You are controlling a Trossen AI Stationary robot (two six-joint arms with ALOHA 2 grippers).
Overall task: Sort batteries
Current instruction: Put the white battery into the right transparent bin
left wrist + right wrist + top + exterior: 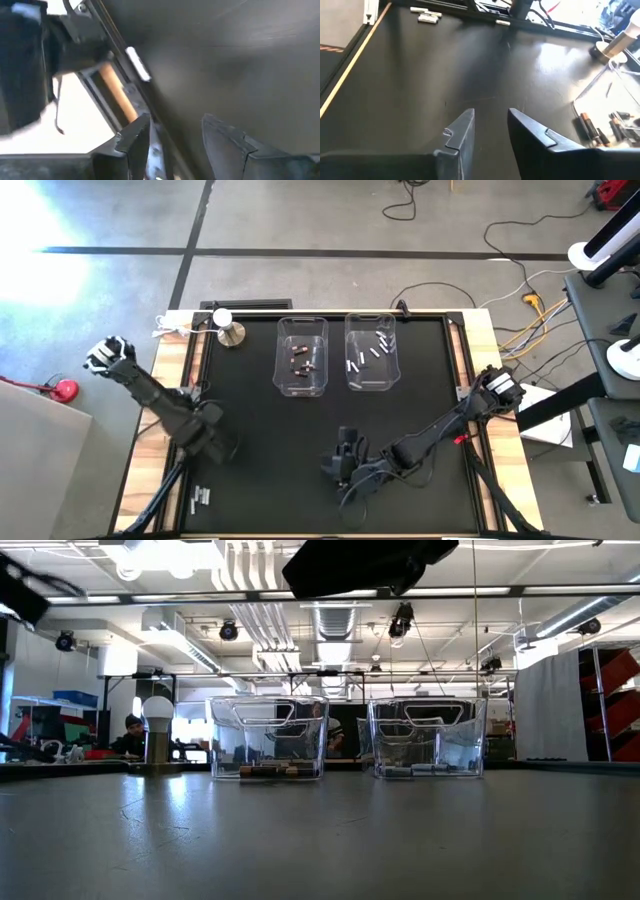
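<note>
While both arms hang over the near half of the desk (260,420), we judge that the step in hand is the reach for the next cell. Our left gripper (175,145) is near the front-left corner, jaws apart and empty, close to the loose white batteries (201,497) at the desk's edge. Our right gripper (490,130) is near the front middle, jaws a little apart and holding nothing. Dark cells lie in the left bin (302,356), white ones in the right bin (371,351). Next, we think the left jaws must come down over one white cell and close.
</note>
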